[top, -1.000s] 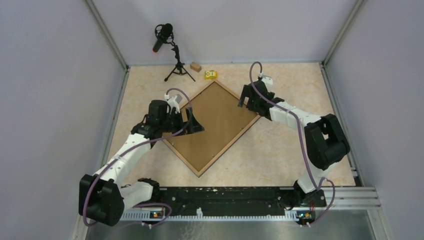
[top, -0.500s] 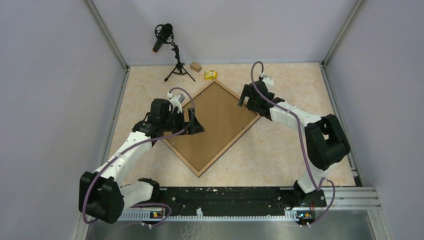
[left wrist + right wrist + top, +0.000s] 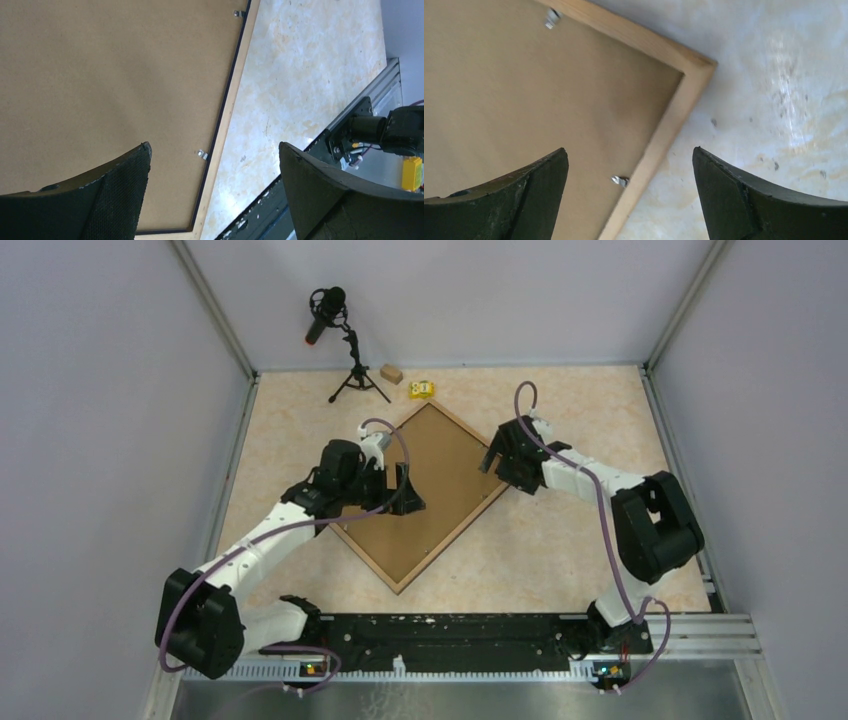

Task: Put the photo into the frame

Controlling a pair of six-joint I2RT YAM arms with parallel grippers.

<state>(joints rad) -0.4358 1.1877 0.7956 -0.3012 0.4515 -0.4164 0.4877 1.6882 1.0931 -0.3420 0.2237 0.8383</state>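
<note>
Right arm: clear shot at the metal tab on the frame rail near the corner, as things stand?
Probably yes. The right claw hangs open directly over the tab on the frame. Nothing lies between them, and the backing board beside it is bare.

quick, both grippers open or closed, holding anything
left gripper: open, holding nothing, above the backing board
right gripper: open, holding nothing, above a corner of the frame

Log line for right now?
frame: flat, back up, board in | left claw: open, over board | right claw: open, near frame corner | photo: unseen
</note>
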